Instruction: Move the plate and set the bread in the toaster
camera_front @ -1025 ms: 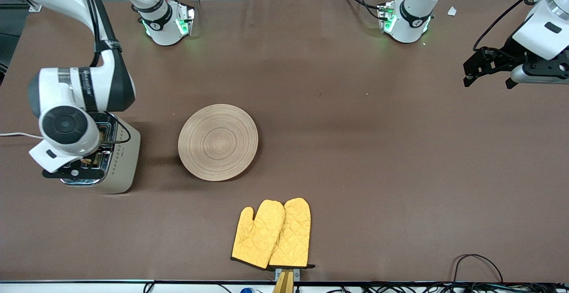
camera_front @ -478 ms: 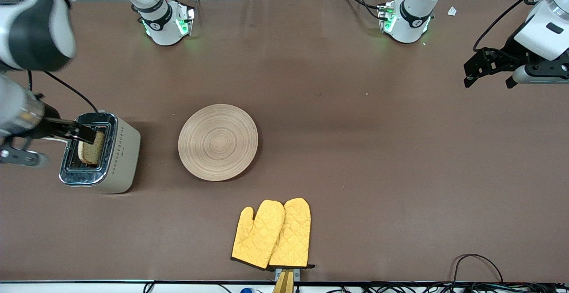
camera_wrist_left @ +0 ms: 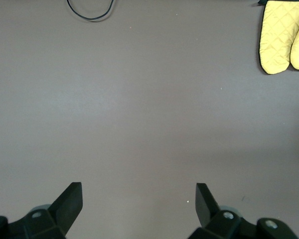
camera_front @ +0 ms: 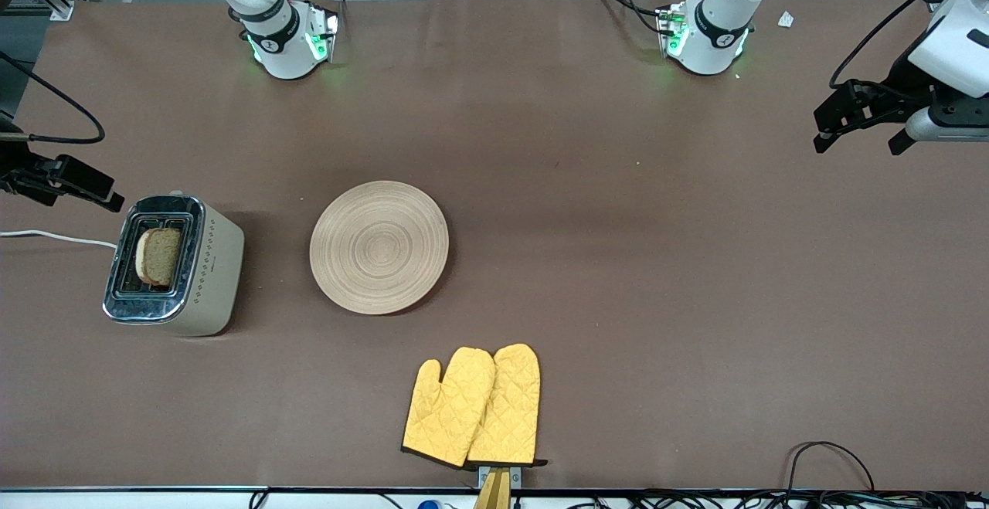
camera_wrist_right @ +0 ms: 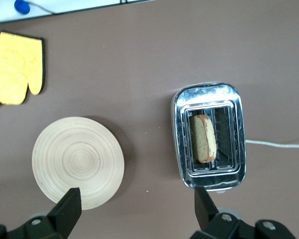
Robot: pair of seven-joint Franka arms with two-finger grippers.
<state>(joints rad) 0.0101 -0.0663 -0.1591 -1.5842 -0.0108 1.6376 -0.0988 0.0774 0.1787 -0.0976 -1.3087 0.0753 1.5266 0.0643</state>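
Note:
The cream toaster [camera_front: 209, 277] stands at the right arm's end of the table. The brown bread [camera_front: 160, 256] stands upright in the slot on the plate's side and sticks out of the chrome top; it also shows in the right wrist view [camera_wrist_right: 204, 138]. The bare wooden plate [camera_front: 378, 246] lies beside the toaster, toward the table's middle. My right gripper [camera_front: 77, 194] is open and empty, high over the table's edge beside the toaster [camera_wrist_right: 209, 94]; its wrist view shows the plate [camera_wrist_right: 78, 162] below. My left gripper [camera_front: 858, 146] is open and empty, waiting over the left arm's end.
A pair of yellow oven mitts [camera_front: 473, 406] lies nearer to the front camera than the plate and shows in both wrist views [camera_wrist_left: 284, 35] [camera_wrist_right: 12, 69]. The toaster's white cord [camera_front: 46, 237] runs off the table's end. Black cables [camera_front: 827, 455] lie at the front edge.
My right gripper has let go of the bread in the toaster slot, then risen and drawn away off the toaster toward the table's end. The left gripper shifted slightly.

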